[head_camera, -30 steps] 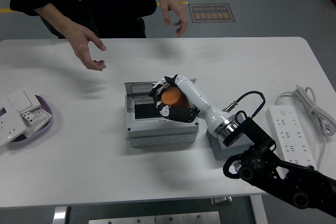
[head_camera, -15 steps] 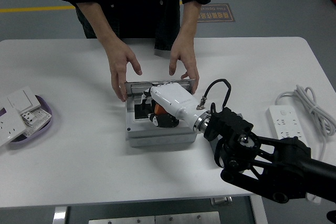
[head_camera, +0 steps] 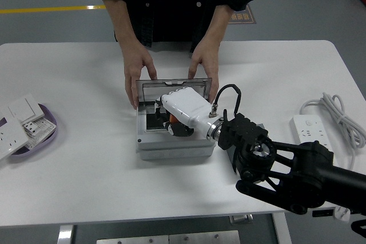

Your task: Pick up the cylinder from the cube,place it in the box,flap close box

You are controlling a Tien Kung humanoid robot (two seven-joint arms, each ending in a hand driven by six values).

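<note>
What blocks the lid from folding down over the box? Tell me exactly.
The right hand sits inside the open box, curled over the orange cylinder, in front of the raised clear lid. The person's hands hold that lid upright at its two sides. The lid cannot close until the hand withdraws.

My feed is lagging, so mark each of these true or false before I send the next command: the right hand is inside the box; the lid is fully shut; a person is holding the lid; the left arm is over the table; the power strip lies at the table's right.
1. The right hand is inside the box. True.
2. The lid is fully shut. False: it stands raised behind the hand.
3. A person's hands hold the lid. True, one at each side.
4. The left arm is over the table. False: it is not in view.
5. The power strip lies at the table's right. True.
</note>
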